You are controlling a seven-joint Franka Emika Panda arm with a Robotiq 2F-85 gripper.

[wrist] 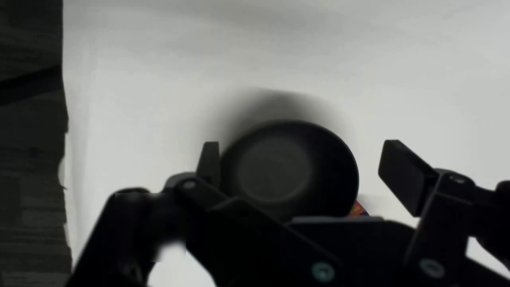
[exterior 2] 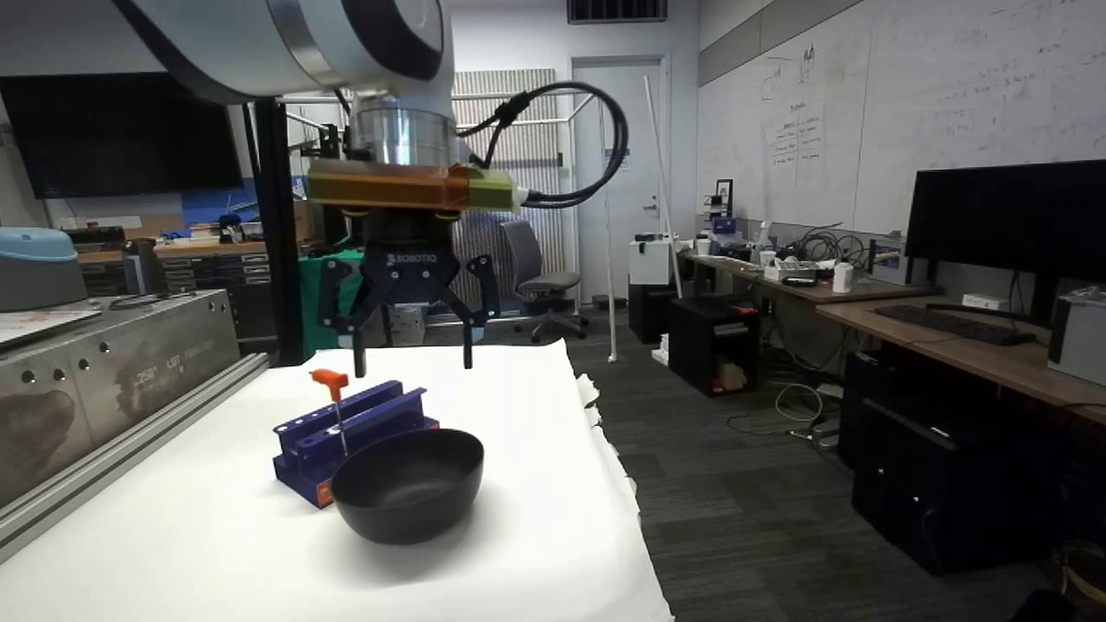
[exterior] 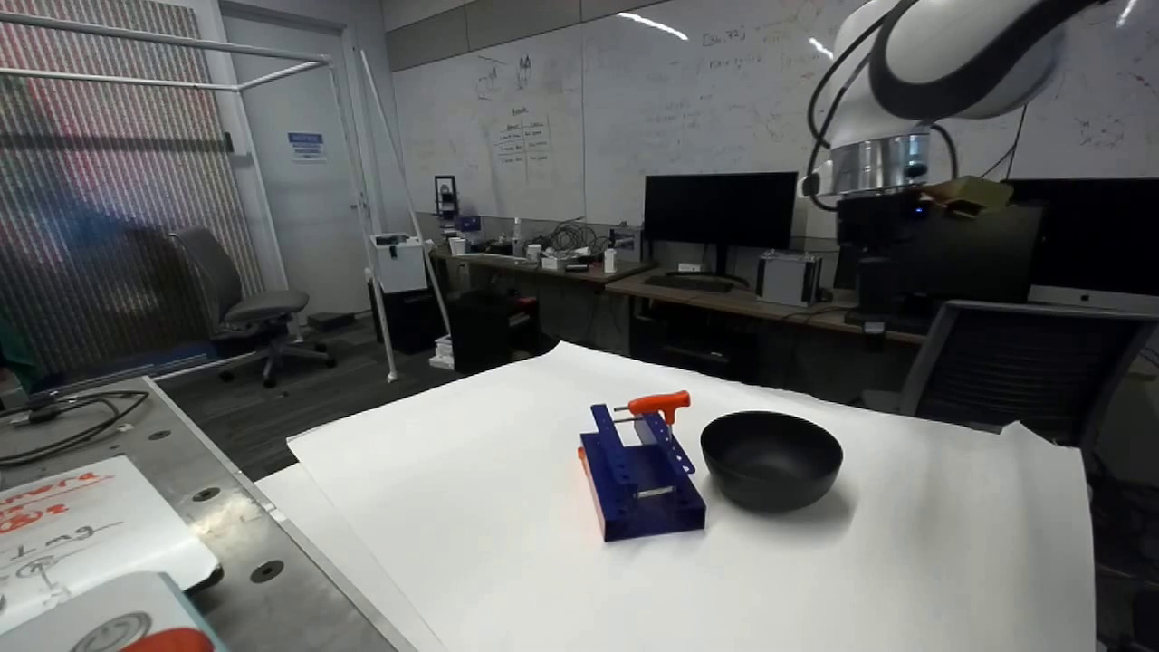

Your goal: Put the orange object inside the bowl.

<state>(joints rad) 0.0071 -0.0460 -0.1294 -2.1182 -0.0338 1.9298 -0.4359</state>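
Note:
The orange object is a T-shaped tool handle point(exterior: 659, 404) with a thin metal shaft, standing in the dark-blue rack; it also shows in an exterior view point(exterior 2: 330, 380). The round black bowl point(exterior: 770, 480) sits right beside the rack, and it shows in an exterior view point(exterior 2: 406, 518) and in the wrist view point(wrist: 275, 169). Nothing shows inside the bowl. My gripper point(exterior 2: 414, 358) is open, with nothing between its fingers, well above the table. In the wrist view my gripper point(wrist: 301, 163) hangs over the bowl; the orange tool is hidden there.
The dark-blue rack point(exterior: 652, 512) has raised rails and an orange-red label point(exterior 2: 325, 493). White paper point(exterior: 471, 507) covers the table. A metal block point(exterior 2: 112, 380) runs along one table side. A chair point(exterior: 1023, 371) and desks with monitors point(exterior: 721, 210) stand beyond.

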